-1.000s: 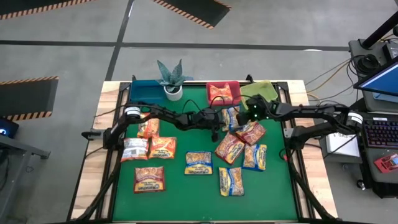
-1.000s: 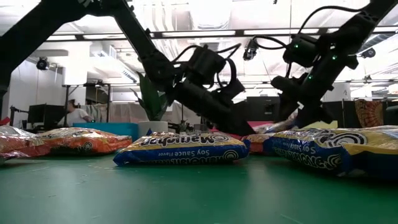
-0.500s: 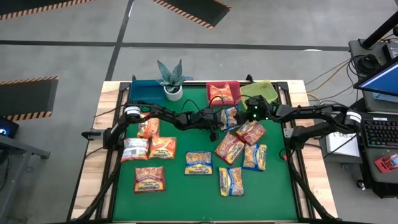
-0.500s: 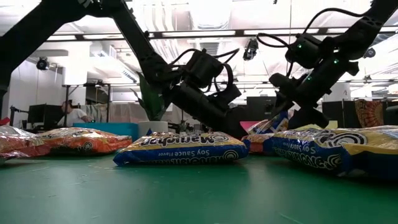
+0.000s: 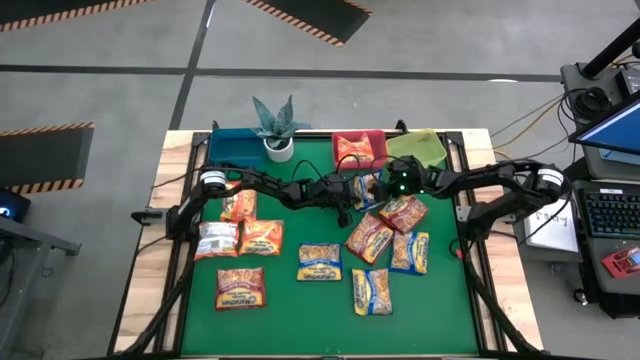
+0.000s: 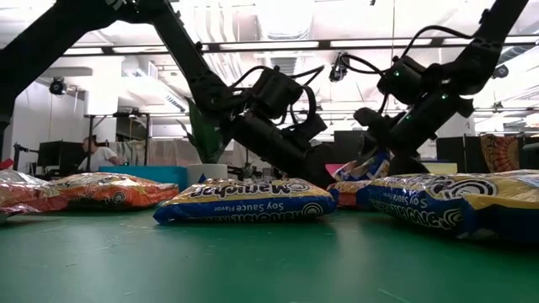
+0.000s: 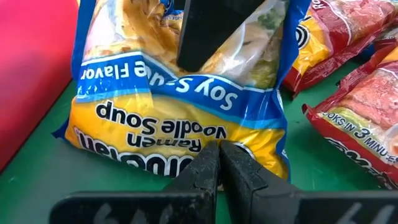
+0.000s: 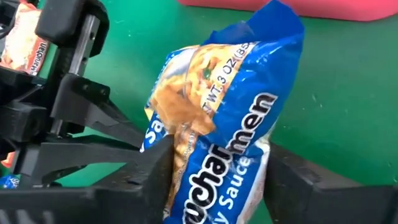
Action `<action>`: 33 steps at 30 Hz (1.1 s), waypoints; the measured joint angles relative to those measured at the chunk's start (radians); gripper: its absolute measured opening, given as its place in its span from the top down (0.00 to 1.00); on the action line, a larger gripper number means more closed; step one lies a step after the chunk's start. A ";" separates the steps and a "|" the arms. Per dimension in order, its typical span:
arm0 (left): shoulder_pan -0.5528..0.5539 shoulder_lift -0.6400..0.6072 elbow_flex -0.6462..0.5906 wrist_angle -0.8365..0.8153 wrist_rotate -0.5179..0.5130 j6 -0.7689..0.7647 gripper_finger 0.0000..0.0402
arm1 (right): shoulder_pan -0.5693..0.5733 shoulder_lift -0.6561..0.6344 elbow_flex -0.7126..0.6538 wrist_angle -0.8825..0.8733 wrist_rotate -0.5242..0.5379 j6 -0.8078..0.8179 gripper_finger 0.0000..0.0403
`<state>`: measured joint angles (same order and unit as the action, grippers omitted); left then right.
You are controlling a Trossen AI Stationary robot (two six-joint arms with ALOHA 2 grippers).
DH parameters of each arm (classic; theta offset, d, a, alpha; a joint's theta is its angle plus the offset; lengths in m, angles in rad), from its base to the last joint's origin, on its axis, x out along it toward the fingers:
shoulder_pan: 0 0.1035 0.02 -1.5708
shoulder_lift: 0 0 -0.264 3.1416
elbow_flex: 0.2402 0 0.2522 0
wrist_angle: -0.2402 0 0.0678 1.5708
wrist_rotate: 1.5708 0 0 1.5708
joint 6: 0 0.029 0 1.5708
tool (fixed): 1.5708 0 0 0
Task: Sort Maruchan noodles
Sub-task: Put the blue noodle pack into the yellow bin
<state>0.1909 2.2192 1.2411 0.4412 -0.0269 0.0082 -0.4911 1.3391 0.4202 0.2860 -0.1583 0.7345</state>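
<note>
The right claw (image 8: 214, 171) is closing on a blue-and-yellow noodle packet (image 8: 217, 130) between its two dark fingers (image 8: 155, 168), one at each long side. The packet's far end rises tilted over the green desk (image 8: 336, 93). Just beside it stands the other arm's claw (image 8: 68, 99). A red bin (image 8: 323, 9) lies beyond.

We see the blue-and-yellow noodle packet (image 8: 217, 118) as thin glossy plastic film, crinkled and catching highlights; the red packets (image 7: 367, 106) beside it share that shiny wrapper. The tabletop (image 5: 300, 310) wears a matt green mat, smooth like felt or rubber, framed by pale raw wood (image 5: 150, 290). The fingers (image 7: 214, 174) look like matt black plastic, faintly grainy. The red bin (image 8: 298, 7) appears smooth, semi-gloss plastic.
</note>
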 joint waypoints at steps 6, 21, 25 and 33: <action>0.000 -0.001 0.000 0.000 0.001 0.000 1.00 | 0.000 -0.010 0.001 -0.004 -0.005 -0.005 0.75; -0.006 -0.227 -0.039 -0.257 0.013 0.079 1.00 | 0.001 -0.161 0.000 -0.023 -0.034 -0.011 0.82; -0.006 -0.345 -0.087 -0.276 0.012 0.111 1.00 | 0.002 -0.221 0.000 -0.020 -0.034 -0.002 0.82; -0.006 -0.605 -0.233 -0.256 0.012 0.140 1.00 | -0.015 -0.320 0.207 -0.318 0.022 -0.111 0.82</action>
<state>0.1844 1.6143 1.0078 0.1853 -0.0151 0.1486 -0.5062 1.0187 0.6271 -0.0315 -0.1365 0.6237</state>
